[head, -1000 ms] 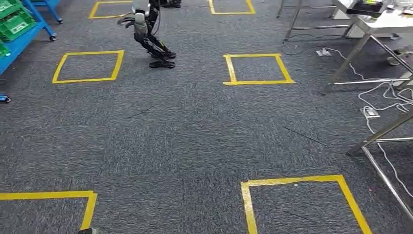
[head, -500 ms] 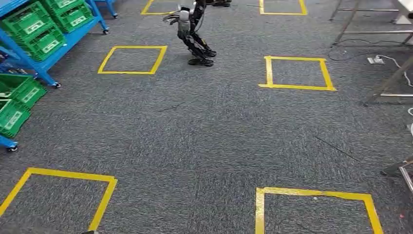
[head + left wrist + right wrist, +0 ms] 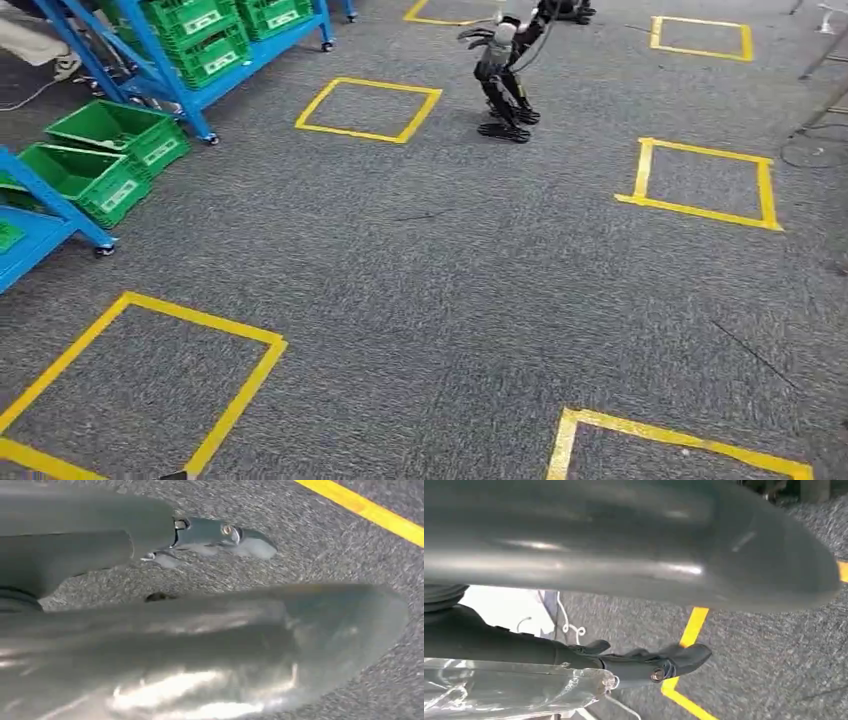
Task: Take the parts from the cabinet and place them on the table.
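The blue cabinet rack (image 3: pixel 160 75) stands at the far left in the head view, with green bins (image 3: pixel 200 35) on its shelf. My right hand (image 3: pixel 589 545) hangs over the carpet, and clear plastic lies along its dark fingers (image 3: pixel 644 665). Whether the hand holds anything, and what the plastic contains, if anything, is unclear. My left hand (image 3: pixel 165 630) hangs over the carpet with nothing in it, its fingers (image 3: pixel 225 535) stretched out apart from the thick thumb.
Two green bins (image 3: pixel 95 170) sit low beside a second blue rack (image 3: pixel 40 215) at the left edge. Another robot (image 3: pixel 500 80) stands far ahead. Yellow tape squares (image 3: pixel 370 108) mark the grey carpet. A cable (image 3: pixel 815 150) lies at the far right.
The whole picture has swung left: the tables and cables on the right have slid out, and the blue racks with green bins have come in on the left. The camera moved, not the things.
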Motion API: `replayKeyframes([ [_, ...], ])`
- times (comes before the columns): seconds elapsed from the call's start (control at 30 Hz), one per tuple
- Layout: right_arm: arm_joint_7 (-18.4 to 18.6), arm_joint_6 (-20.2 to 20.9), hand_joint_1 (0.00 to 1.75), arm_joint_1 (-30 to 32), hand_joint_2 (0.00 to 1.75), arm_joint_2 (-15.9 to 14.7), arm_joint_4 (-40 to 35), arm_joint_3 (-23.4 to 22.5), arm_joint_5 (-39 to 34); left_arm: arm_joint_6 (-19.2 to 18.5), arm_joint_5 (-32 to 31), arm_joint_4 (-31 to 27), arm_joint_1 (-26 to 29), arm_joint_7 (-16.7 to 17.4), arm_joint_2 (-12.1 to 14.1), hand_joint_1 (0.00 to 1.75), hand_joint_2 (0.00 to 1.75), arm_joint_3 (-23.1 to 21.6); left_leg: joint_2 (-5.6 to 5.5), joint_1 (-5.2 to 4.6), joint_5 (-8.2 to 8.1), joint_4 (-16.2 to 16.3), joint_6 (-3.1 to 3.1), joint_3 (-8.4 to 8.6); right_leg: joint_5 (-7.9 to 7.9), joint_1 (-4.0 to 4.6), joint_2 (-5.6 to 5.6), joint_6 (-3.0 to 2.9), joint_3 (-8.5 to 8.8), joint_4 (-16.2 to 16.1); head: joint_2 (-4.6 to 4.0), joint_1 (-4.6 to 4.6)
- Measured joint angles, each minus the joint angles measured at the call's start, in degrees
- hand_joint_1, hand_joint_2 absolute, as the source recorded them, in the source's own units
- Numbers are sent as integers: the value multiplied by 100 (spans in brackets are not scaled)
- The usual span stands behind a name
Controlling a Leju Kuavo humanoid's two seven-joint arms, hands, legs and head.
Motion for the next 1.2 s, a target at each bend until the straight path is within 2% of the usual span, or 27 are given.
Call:
replayKeyframes([
  [0.03, 18, 0, 0, 3, 0, 0, 0, 0, 2, 0, 0, -2, 2, -2, 0, 0, 0, 17, -83, 2, 2, 2, -3, 5, 77, -1, 4, 1, -44, 21, 0, 0],
  [0.07, 28, 0, 0, 2, 0, 0, 0, 0, 9, 0, 0, -4, 3, -2, 0, 0, 0, 24, -171, 9, 5, 4, -9, 13, 276, -8, 7, -6, 31, -206, 0, 2],
  [0.1, 31, 0, 0, -5, 0, 0, 0, 0, 13, -2, 0, -4, 3, -2, -4, 0, 0, 35, -271, 22, 6, 7, -21, 28, 584, -25, 40, -3, 245, -699, 0, -2],
  [0.13, 31, 0, 0, -10, 0, 0, 0, 0, 13, -2, 0, -6, 3, -2, -13, 0, 0, 44, -351, 37, 1, 19, -46, 40, 845, -52, 152, 15, 479, -1206, 0, 0],
  [0.17, 28, 0, 0, -12, 0, 0, 2, 0, 13, -4, 0, -13, 4, -7, -9, 0, 0, 50, -421, 41, -9, 37, -94, 32, 960, -106, 438, 49, 671, -1648, 0, 2],
  [0.2, 17, 2, 0, -13, 0, 2, 15, 0, 11, -2, 0, -28, -8, -7, -2, 0, 0, 59, -505, 24, -15, 102, -137, -15, 874, -123, 583, 26, 714, -1776, 0, 9],
  [0.33, -2, 4, 0, -41, 0, 2, 15, -2, -57, 0, -55, -37, 16, -15, 7, 0, 0, 122, -721, 67, 79, 34, -271, -99, 939, -78, 339, -157, 706, -1743, 0, -4],
  [0.37, -11, 11, 0, -44, 0, 0, 15, -2, -81, 2, -88, -35, 7, -24, 4, 0, 0, 127, -426, 45, 2, 101, -289, -116, 954, -81, 269, -190, 711, -1756, 0, -4],
  [0.4, -24, 9, 0, -39, 0, 0, 15, -2, -107, 18, -114, -35, -13, -46, 7, 0, 0, 127, -141, 27, -189, 356, -312, -237, 952, -68, 207, -235, 707, -1759, 0, -48],
  [0.47, -31, 22, 0, -5, 0, 0, 15, -7, -149, 35, -168, -31, -53, -74, 7, 0, 0, 127, 27, 38, -677, 1326, -338, -694, 941, -32, 14, -265, 698, -1759, 0, -55],
  [0.5, -31, 24, 0, 8, 0, 0, 15, -9, -155, 35, -179, -15, -60, -83, 7, 0, 0, 125, 36, 39, -824, 1745, -337, -889, 932, -19, -88, -278, 695, -1759, 0, -52],
  [0.53, -31, 26, 0, 14, 0, 0, 15, -9, -155, 37, -179, -9, -59, -85, 7, 0, 0, 127, 36, 39, -837, 1909, -328, -965, 929, -11, -170, -283, 696, -1759, 0, -55],
  [0.6, -35, 31, 0, 2, 0, 0, 15, -11, -157, 37, -181, -4, -60, -87, 7, 0, 0, 133, 44, 34, -513, 1532, -296, -761, 919, 6, -320, -291, 706, -1759, 0, -55],
  [0.63, -37, 31, 0, -10, 0, 0, 15, -9, -155, 37, -181, -4, -60, -96, 7, 0, 0, 135, 101, 22, -229, 1009, -263, -473, 909, 11, -390, -287, 725, -1759, 0, -52],
  [0.67, -37, 35, 0, -21, 0, 0, 15, -9, -157, 44, -190, -4, -67, -105, 9, 0, 0, 133, 322, -9, -25, 504, -214, -184, 898, 15, -444, -272, 749, -1759, 0, -55],
  [0.7, -37, 37, 0, -19, 0, 0, 15, -11, -168, 63, -205, -2, -85, -116, 9, 0, 0, 133, 631, -60, -18, 199, -182, -28, 872, 54, -492, -240, 756, -1747, 0, -55],
  [0.73, -37, 44, 0, -4, 0, 0, 15, -11, -184, 83, -223, 4, -133, -124, 13, 0, 0, 133, 586, -74, -101, 58, -148, 17, 854, 70, -541, -221, 716, -1730, 0, -74],
  [0.83, -59, 50, 0, -47, 0, -2, 15, -15, -214, 138, -229, 72, -151, -151, 17, 0, 0, 133, 392, -79, -64, 47, -86, -50, 858, 78, -771, -154, 781, -1774, 0, -59],
  [0.87, -74, 48, 0, -66, 0, -13, 13, -17, -225, 142, -232, 101, -155, -155, 17, 0, 0, 133, 336, -12, -18, -10, -54, 5, 812, 54, -660, -107, 759, -1745, 2, -63],
  [0.9, -96, 46, 0, -78, 0, -26, 17, -17, -232, 164, -232, 138, -182, -168, 20, 0, 0, 135, 281, -3, -11, -17, -33, 9, 701, 55, -333, -79, 692, -1567, 0, -26],
  [0.93, -112, 46, 0, -80, 0, -28, 22, -17, -232, 175, -229, 166, -231, -168, 22, 0, 0, 133, 204, 6, -4, -17, -18, 0, 487, 32, -134, -64, 509, -1173, 2, -13],
  [1.0, -114, 42, 0, -74, 0, -44, 22, -18, -230, 192, -229, 221, -310, -170, 28, 0, 0, 131, 46, 8, -4, -15, -4, -3, 89, 22, -13, -28, 31, -211, 0, 11],
  [1.03, -114, 39, 0, -69, 0, -48, 22, -20, -230, 192, -229, 243, -325, -170, 39, 0, 0, 131, -49, 9, -3, -15, -4, 5, 48, 21, -4, -17, -139, 81, 0, 15],
  [1.07, -114, 39, 0, -71, 0, -50, 22, -20, -232, 192, -229, 260, -326, -170, 41, 0, 0, 131, -123, 15, -2, -13, -6, 15, 162, 19, -4, -13, -157, 43, 0, 11],
  [1.13, -114, 37, 0, -81, 0, -50, 22, -20, -230, 195, -229, 295, -330, -170, 50, 0, 0, 131, -302, 48, -4, -5, -42, 39, 684, -18, 40, 11, 167, -734, 0, 9],
  [1.17, -114, 33, 0, -82, 0, -50, 22, -20, -230, 199, -229, 310, -342, -186, 55, 0, 0, 131, -398, 66, -14, 16, -91, 44, 966, -68, 198, 54, 443, -1324, 0, 13],
  [1.2, -114, 31, 0, -84, 0, -50, 43, -20, -230, 214, -227, 319, -360, -207, 81, 0, 0, 131, -462, 64, -24, 37, -130, 16, 950, -141, 547, 100, 569, -1590, 0, 37],
])
